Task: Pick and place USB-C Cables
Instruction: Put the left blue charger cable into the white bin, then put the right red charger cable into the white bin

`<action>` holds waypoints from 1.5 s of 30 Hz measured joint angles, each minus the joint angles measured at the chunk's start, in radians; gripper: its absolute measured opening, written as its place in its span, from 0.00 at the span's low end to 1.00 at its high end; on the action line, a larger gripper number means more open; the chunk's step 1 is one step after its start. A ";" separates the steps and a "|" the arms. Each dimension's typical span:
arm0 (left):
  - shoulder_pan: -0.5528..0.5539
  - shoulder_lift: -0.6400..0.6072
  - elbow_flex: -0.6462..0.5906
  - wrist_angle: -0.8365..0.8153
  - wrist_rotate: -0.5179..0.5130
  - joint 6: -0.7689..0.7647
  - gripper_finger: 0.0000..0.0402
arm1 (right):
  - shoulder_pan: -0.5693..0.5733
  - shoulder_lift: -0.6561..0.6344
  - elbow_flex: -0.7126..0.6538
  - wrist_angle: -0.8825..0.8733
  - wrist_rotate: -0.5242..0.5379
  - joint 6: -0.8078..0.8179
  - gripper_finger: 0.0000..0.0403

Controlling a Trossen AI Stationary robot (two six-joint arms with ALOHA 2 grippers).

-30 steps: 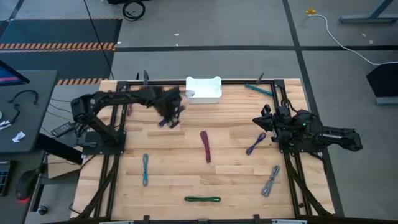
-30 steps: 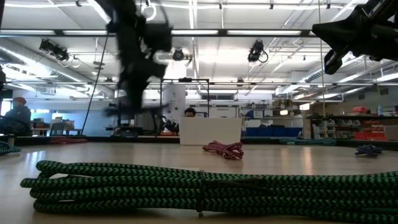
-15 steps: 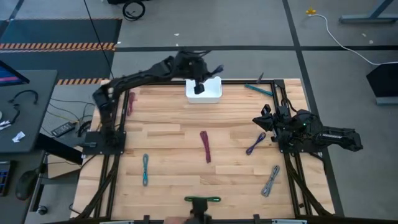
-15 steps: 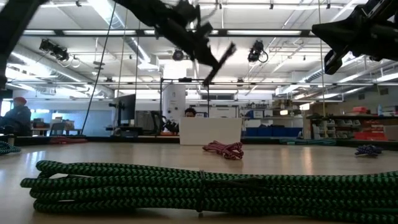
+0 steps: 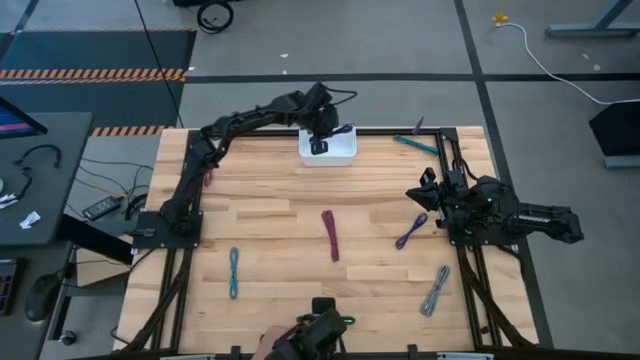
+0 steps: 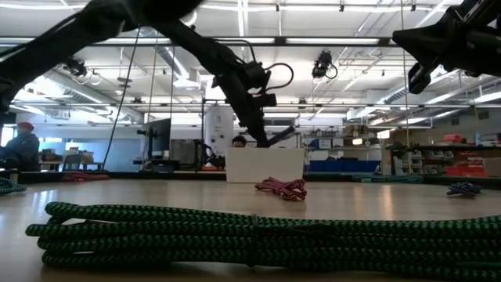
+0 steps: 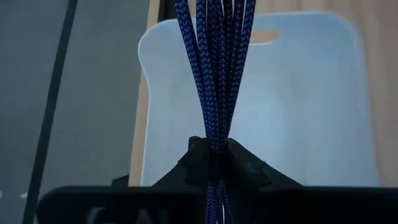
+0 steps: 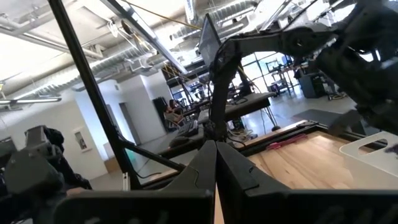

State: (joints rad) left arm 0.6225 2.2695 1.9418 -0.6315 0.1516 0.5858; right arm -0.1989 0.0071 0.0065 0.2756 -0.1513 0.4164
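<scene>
My left gripper (image 5: 321,138) is at the table's far edge, over the white tray (image 5: 340,155), and is shut on a dark blue cable bundle (image 7: 214,74). In the low view it (image 6: 268,142) hangs just above the tray (image 6: 264,166). My right gripper (image 5: 424,196) waits, shut and empty, at the right side above the purple cable (image 5: 410,231). A maroon cable (image 5: 330,235), a teal cable (image 5: 233,272), a grey cable (image 5: 435,290) and a green cable (image 6: 250,235) lie flat on the table. My left gripper pinches the blue bundle's strands (image 7: 214,127) between its two fingers, all strands together. The fingers point down over the tray. The rest of the bundle reaches out past the fingertips, straight, over the tray's inside (image 7: 298,112), clear of the table.
A second teal cable (image 5: 414,144) lies at the far right corner and a red one (image 5: 210,166) by the left arm's frame. A person's hand with a dark object (image 5: 305,340) is at the near edge beside the green cable. Dark frames run along both sides.
My left gripper has swung from the table's left-middle toward the far edge and right, carrying the blue bundle clear of the table, and has then come down over the white tray. A hand has come in at the near edge by the green cable.
</scene>
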 joint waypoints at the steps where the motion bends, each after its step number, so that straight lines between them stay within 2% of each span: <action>1: 0.001 0.008 0.001 -0.005 -0.005 0.013 0.10 | 0.000 0.000 0.000 0.000 0.001 0.000 0.02; 8: 0.001 0.025 0.002 -0.013 -0.035 0.056 0.08 | 0.000 0.000 0.000 0.000 0.000 0.000 0.02; 24: -0.016 0.083 0.002 -0.047 -0.087 0.054 0.12 | 0.000 0.000 0.000 0.000 0.001 0.000 0.02; 29: -0.014 0.083 0.002 -0.043 -0.093 0.054 0.20 | 0.000 0.000 0.000 0.000 0.000 0.000 0.02; 34: -0.010 0.077 0.003 -0.036 -0.104 0.065 0.34 | 0.000 0.000 0.000 0.000 0.000 0.000 0.02; 39: -0.013 0.043 0.037 -0.060 -0.196 0.068 0.47 | 0.000 0.000 0.000 0.000 0.000 0.000 0.02; 41: -0.019 0.019 0.072 -0.094 -0.246 0.056 0.49 | 0.000 0.000 0.000 0.000 0.000 0.000 0.02; 45: -0.031 -0.065 0.101 -0.140 -0.272 -0.003 0.50 | 0.000 0.000 0.000 0.000 0.000 0.000 0.02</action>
State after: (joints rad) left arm 0.5915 2.2046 2.0430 -0.7713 -0.1203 0.5830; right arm -0.1992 0.0074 0.0067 0.2756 -0.1509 0.4164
